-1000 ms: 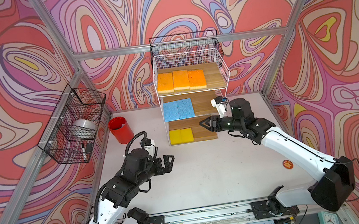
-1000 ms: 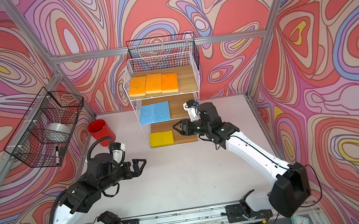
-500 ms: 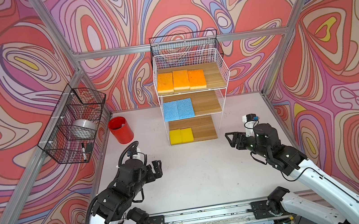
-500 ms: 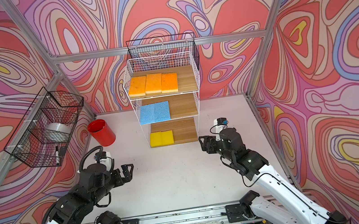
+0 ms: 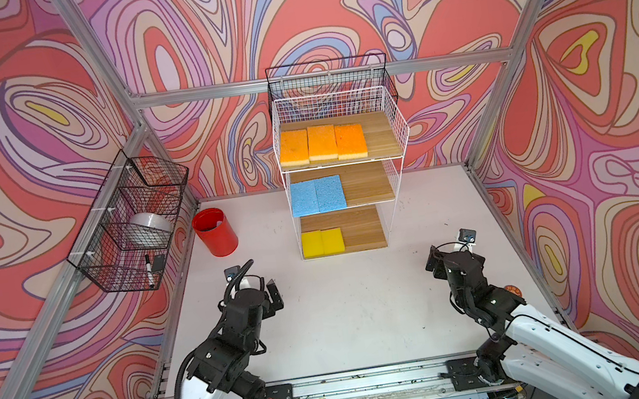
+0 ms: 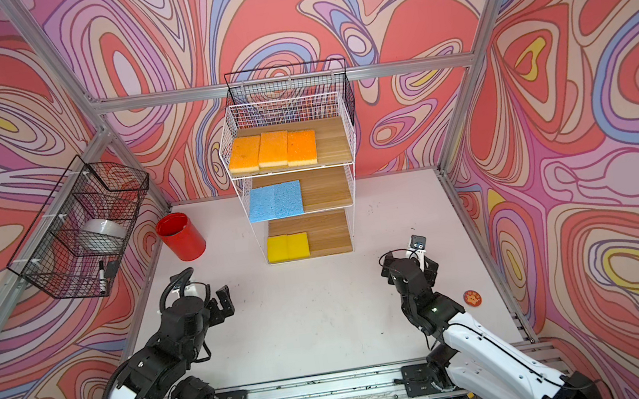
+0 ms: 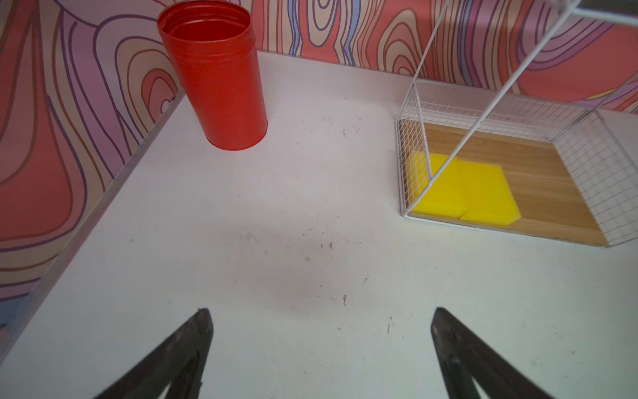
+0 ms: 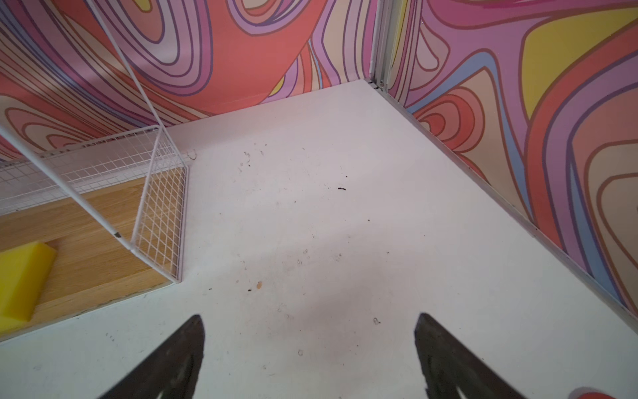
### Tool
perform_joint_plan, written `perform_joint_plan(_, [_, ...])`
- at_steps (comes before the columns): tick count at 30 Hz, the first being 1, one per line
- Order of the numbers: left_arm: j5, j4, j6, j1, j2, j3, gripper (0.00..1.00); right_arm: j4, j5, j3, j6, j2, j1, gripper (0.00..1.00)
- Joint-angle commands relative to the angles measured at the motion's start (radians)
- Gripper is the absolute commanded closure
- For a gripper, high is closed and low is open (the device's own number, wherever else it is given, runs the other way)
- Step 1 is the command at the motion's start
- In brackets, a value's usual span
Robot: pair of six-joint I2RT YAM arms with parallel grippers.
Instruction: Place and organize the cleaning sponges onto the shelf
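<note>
Since the cleaning sponges all lie colour-sorted on the shelf, left gripper and right gripper gape empty; seemingly only parking follows.

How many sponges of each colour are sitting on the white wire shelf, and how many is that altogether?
Flat orange sponges with a pale yellow layer: 3
Flat light blue sponges: 2
Flat bright yellow sponges: 2
Total: 7
</note>
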Motion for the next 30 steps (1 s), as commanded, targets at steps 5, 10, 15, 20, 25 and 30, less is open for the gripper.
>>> perform_joint_plan(5, [0.169, 0.209, 0.145, 0.252, 0.179, 0.007, 0.0, 0.418, 0.124, -0.007, -0.107, 0.187, -0.017, 0.02])
perform_joint_plan(10, [0.29, 0.349, 0.182, 0.447, 0.308, 0.0, 0.0, 0.584, 0.138, 0.025, -0.203, 0.335, -0.058, 0.02])
perform_joint_plan(15, [0.304, 0.414, 0.246, 0.474, 0.444, 0.014, 0.0, 0.664, 0.081, 0.029, -0.256, 0.435, -0.146, 0.02])
perform_joint_plan(20, [0.365, 0.567, 0.285, 0.511, 0.511, -0.027, 0.01, 0.831, 0.032, -0.033, -0.193, 0.568, -0.222, 0.02])
perform_joint_plan(25, [0.402, 0.791, 0.315, 0.545, 0.536, -0.132, 0.02, 1.05, 0.005, -0.06, -0.236, 0.66, -0.223, 0.02])
perform_joint_plan(30, [0.394, 0.95, 0.343, 0.548, 0.576, -0.172, 0.02, 1.075, -0.043, -0.063, -0.257, 0.673, -0.226, 0.02])
